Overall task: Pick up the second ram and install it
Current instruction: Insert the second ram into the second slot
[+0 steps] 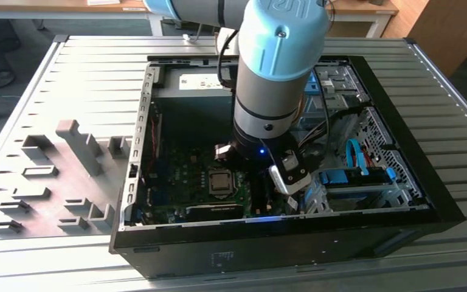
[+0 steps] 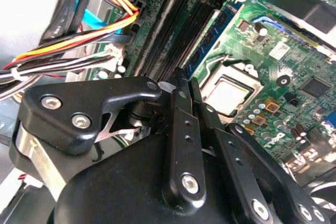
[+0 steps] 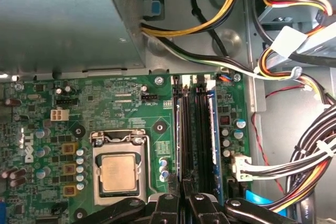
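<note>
- The gripper (image 2: 184, 85) hangs inside the computer case (image 1: 444, 207), just above the memory slots (image 3: 194, 129) on the motherboard (image 3: 105, 103).
- The processor socket (image 3: 121, 174) lies just beside it, and the cable bundle (image 3: 310, 145) lies on the opposite side.
- The computer case rests on the table (image 1: 95, 79).

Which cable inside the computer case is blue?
The flat, curved ribbon cable at the exterior view's right; the other wires are thin, bundled, black, white, yellow or orange.
</note>
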